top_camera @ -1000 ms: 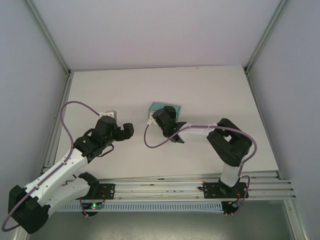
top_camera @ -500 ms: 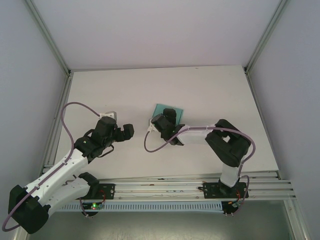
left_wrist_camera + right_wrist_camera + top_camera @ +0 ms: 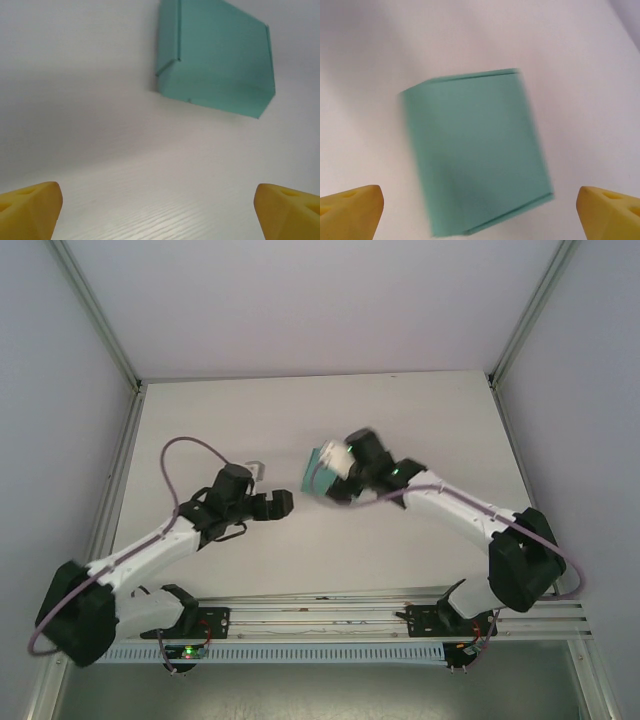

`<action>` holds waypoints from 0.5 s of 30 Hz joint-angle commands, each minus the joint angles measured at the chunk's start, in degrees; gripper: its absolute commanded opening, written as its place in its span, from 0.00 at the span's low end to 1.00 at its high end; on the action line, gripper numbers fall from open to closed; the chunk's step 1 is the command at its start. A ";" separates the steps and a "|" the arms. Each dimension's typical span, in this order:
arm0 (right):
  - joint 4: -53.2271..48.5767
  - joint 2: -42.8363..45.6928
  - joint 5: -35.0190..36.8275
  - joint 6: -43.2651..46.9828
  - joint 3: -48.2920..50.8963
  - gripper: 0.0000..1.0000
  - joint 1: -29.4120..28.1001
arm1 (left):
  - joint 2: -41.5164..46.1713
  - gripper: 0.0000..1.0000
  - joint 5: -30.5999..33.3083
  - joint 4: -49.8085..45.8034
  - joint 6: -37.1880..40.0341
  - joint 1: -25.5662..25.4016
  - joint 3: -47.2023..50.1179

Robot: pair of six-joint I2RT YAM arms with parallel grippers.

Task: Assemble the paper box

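The paper box [image 3: 317,478] is a closed teal-green rectangular box lying on the white table [image 3: 200,420] near its middle. My right gripper [image 3: 330,483] hovers over it and hides part of it in the top view. In the right wrist view the box [image 3: 477,155] lies blurred between the wide-open yellow fingertips [image 3: 351,210] of my right gripper [image 3: 480,212], which do not touch it. My left gripper [image 3: 281,504] sits just left of the box, open. In the left wrist view the box [image 3: 215,60] lies ahead, apart from my empty left gripper [image 3: 160,210].
Grey walls with metal frame rails [image 3: 95,315] enclose the table on three sides. A metal rail [image 3: 330,615] carrying the arm bases runs along the near edge. Purple cables [image 3: 190,450] loop off both arms.
The right arm has stretched out and its gripper has risen above the box. My left gripper has moved right, closer to the box.
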State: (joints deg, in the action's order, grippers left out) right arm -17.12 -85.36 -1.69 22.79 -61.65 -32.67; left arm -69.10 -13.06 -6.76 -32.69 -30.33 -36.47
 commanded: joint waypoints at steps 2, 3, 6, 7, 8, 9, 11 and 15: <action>-3.02 -10.21 -16.24 -15.72 -8.55 0.96 10.77 | -10.99 0.92 -10.92 15.04 0.88 -3.77 -4.49; -4.98 -13.80 -18.26 -16.06 -12.00 0.94 12.46 | -13.56 0.92 -11.70 16.21 1.48 -4.77 -6.03; -9.01 -22.87 -22.52 -16.85 -20.51 0.89 15.53 | -20.15 0.89 -11.76 16.96 2.45 -6.73 -10.29; -9.44 -25.26 -23.44 -16.90 -22.39 0.88 16.19 | -22.16 0.88 -12.33 16.88 2.36 -6.93 -11.62; -9.95 -27.27 -24.82 -16.48 -24.04 0.87 16.61 | -24.03 0.87 -12.96 16.81 2.28 -6.93 -12.82; -10.81 -29.29 -25.90 -15.56 -25.68 0.86 16.97 | -25.89 0.86 -13.24 17.02 1.99 -7.02 -13.84; -11.38 -32.02 -26.57 -14.58 -27.69 0.86 17.06 | -28.79 0.86 -13.64 17.55 1.79 -6.95 -15.15; -14.40 -36.37 -29.57 -13.48 -30.78 0.83 16.85 | -33.32 0.83 -11.42 15.41 3.11 -6.96 -18.80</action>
State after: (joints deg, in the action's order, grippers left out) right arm -27.57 -120.75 -25.52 8.88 -89.49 -15.53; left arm -100.44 -25.02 8.16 -31.62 -37.12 -52.99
